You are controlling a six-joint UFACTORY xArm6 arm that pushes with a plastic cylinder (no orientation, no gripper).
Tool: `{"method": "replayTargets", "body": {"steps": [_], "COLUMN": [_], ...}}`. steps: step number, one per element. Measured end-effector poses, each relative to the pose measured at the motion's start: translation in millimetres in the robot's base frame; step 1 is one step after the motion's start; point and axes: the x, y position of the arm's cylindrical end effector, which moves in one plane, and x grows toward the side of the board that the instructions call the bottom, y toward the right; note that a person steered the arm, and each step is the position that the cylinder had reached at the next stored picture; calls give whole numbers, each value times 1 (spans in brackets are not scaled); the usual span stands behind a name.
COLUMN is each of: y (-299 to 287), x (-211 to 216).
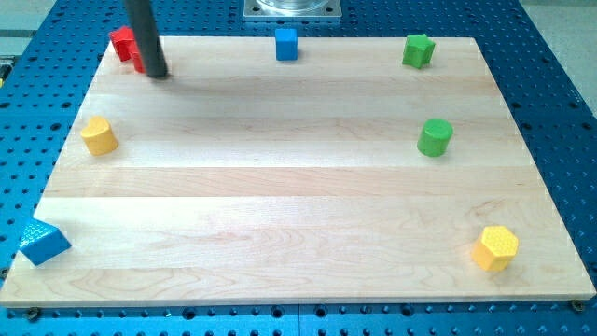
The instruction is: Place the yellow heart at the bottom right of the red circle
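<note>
A yellow block (98,135), which looks like the heart, sits near the board's left edge. Two red blocks stand at the top left corner: one (120,41) at the very corner and one (138,63) just below and right of it, partly hidden by my rod. I cannot tell which of them is the circle. My tip (157,75) rests on the board right beside the lower red block, on its right. The tip is well above and to the right of the yellow heart.
A blue cube (286,43) sits at top centre and a green star (419,49) at top right. A green cylinder (435,137) is at mid right and a yellow hexagon (495,248) at bottom right. A blue triangle (42,242) overhangs the bottom left edge.
</note>
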Motion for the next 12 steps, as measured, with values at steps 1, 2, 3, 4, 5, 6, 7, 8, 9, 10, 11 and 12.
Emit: {"method": "replayTargets", "body": {"steps": [1,2,3,4,5,6,7,8,9,10,11,12], "y": [2,10,11,-22,-28,-28,-30,-65,-62,6,42,10], "x": [58,138,196,197,180,146,126,147,131,117,95,132]}}
